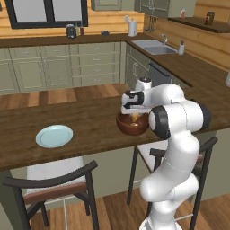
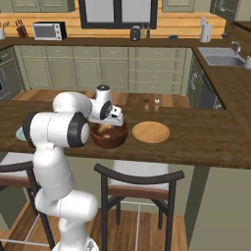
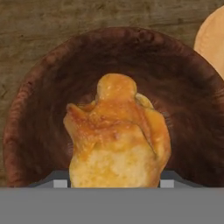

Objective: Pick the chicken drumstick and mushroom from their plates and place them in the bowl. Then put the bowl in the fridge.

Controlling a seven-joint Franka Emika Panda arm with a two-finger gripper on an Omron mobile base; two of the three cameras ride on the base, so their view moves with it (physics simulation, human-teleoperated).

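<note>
Golden-brown and lumpy, the chicken drumstick (image 3: 117, 140) sits squarely between the jaws in the hand view, its fat end down at the two dark finger tips and its narrow knob pointing away from the hand, toward the far wall of the bowl (image 3: 39, 109). The jaws stand partly apart with the drumstick filling the gap, so it looks gripped by its thick end, though the contact itself is hidden behind the meat. What matters for the coming move is that the piece hangs directly over the bowl's dark reddish-brown hollow, well inside the rim on every side, its long axis running along the reach of the hand. Letting go here should drop it into the bowl rather than onto the desk (image 1: 81, 123). In the left base view the gripper (image 1: 134, 112) hovers just above the bowl (image 1: 130, 128). The right base view shows the tan-orange plate (image 2: 151, 132) bare, just beside the bowl (image 2: 109, 137). The pale blue plate (image 1: 54, 135) lies well apart along the desk, also bare. I cannot make out the mushroom.
</note>
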